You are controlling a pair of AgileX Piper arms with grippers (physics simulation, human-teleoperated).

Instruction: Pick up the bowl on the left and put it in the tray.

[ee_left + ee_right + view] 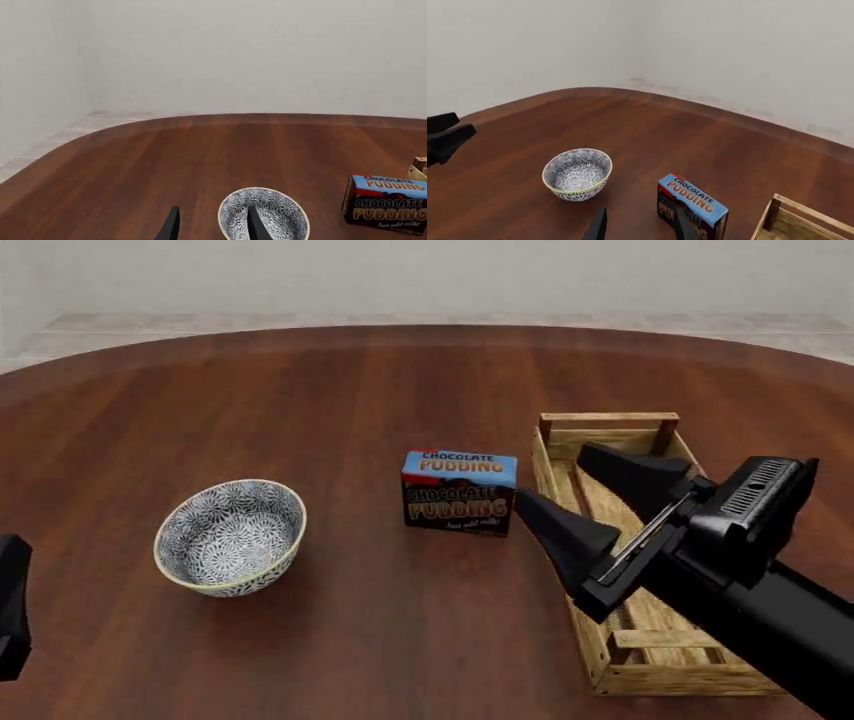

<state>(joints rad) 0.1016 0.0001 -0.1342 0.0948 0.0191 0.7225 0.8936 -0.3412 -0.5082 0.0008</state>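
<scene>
1. Left tool (11, 605) sits at the tabletop's (334, 370) left edge; I see its jaws released, empty.
2. Bowl (230, 536) stands upright left of centre.
3. Pudding box (458, 492) stands mid-tabletop.
4. Right tool (587, 495), spread and empty, hangs over the tray (603, 426) near the right edge.
</scene>
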